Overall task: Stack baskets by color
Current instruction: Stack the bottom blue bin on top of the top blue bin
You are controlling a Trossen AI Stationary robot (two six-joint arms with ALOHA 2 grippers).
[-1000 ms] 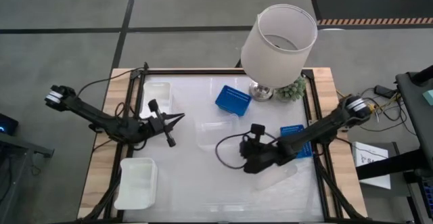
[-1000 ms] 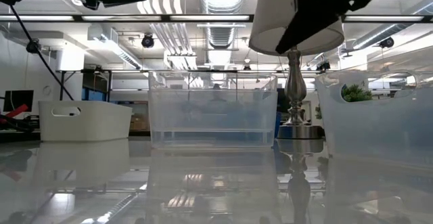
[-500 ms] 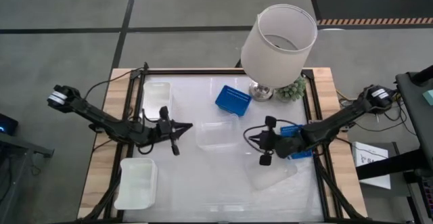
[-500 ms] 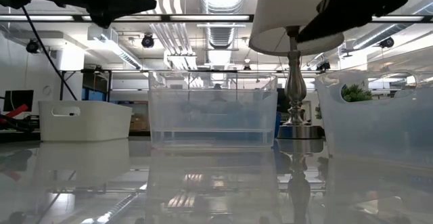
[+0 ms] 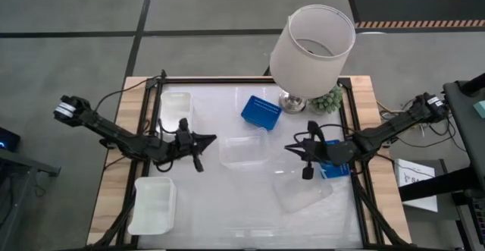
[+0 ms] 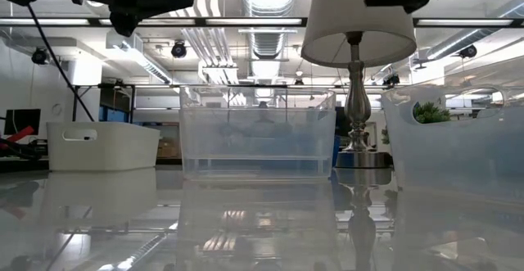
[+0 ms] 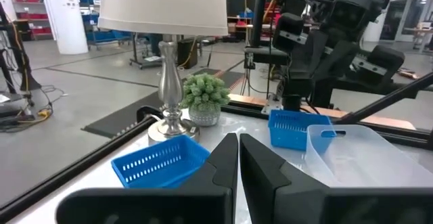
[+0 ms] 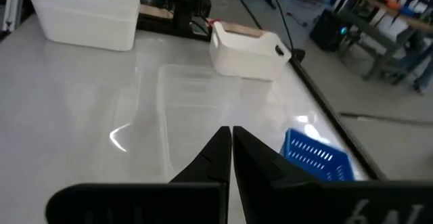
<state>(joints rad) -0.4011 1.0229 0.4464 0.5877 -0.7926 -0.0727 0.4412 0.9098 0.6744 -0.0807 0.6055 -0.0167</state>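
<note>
Both of my grippers are shut on nothing and hang above the table. My left gripper (image 5: pixel 212 139) (image 7: pixel 238 158) is left of the middle clear basket (image 5: pixel 242 151). My right gripper (image 5: pixel 289 147) (image 8: pixel 230 149) is right of that basket, and its arm crosses above a blue basket (image 5: pixel 332 166). A second blue basket (image 5: pixel 261 113) rests tilted at the far middle. Another clear basket (image 5: pixel 303 195) sits near right. White baskets stand at the far left (image 5: pixel 176 105) and near left (image 5: pixel 154 204).
A lamp with a big white shade (image 5: pixel 312 46) and a small green plant (image 5: pixel 327 99) stand at the far right. A black frame (image 5: pixel 155 107) runs along the table's edges. Bare tabletop (image 5: pixel 227 205) lies near the front middle.
My right gripper has drawn back from the near-right clear basket toward the table's right and far edges, risen a little and tipped up from pointing down to nearly level. My left gripper has edged toward the table's middle and rolled. Both have stayed shut. No basket has moved.
</note>
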